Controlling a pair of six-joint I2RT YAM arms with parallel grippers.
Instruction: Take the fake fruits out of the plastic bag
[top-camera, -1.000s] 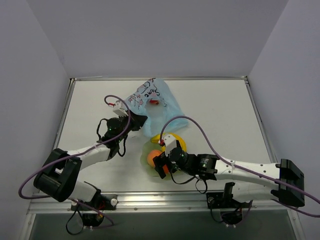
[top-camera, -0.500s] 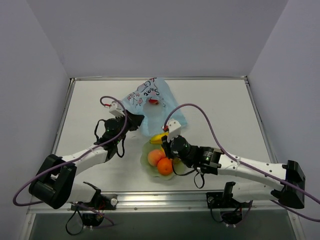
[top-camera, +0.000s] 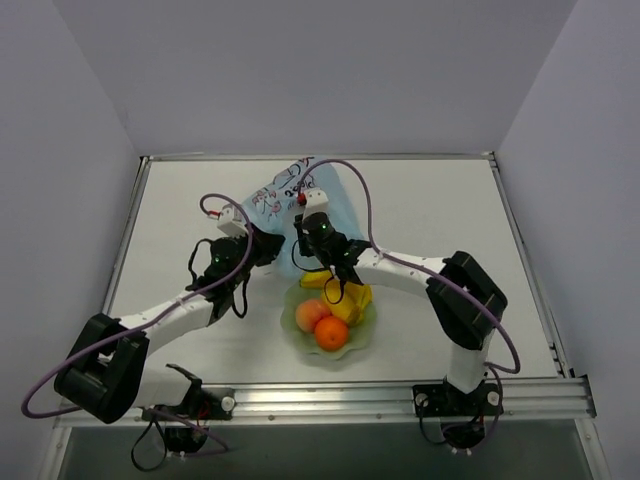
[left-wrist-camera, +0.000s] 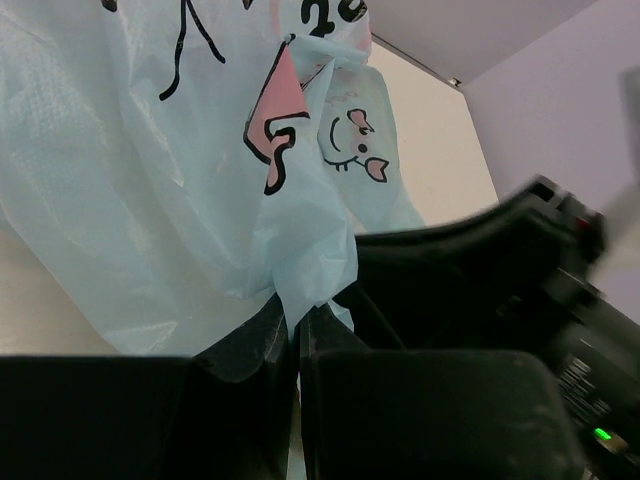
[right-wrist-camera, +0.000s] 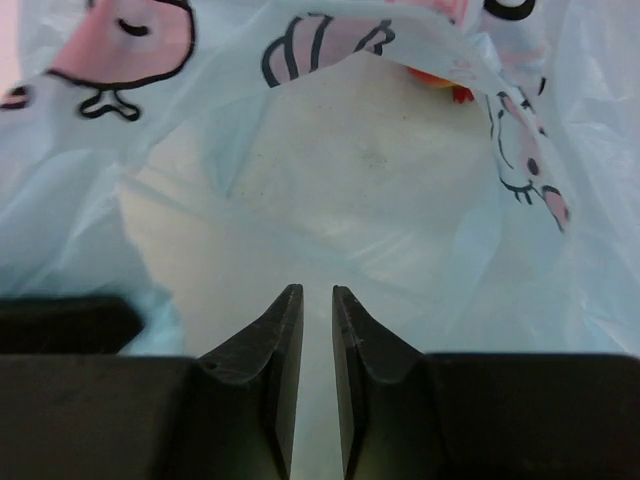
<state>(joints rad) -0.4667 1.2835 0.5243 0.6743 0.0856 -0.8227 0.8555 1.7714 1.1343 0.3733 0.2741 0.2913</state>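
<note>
Now left claw (left-wrist-camera: 292, 318) tight on plastic bag (left-wrist-camera: 130, 180), right claw (right-wrist-camera: 317, 296) at mouth.

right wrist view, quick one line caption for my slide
right gripper, jaws nearly closed, aimed into the open mouth of the plastic bag, a bit of red fruit showing at the top

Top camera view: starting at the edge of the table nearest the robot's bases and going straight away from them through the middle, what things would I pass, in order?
orange → peach → banana → plastic bag
</note>
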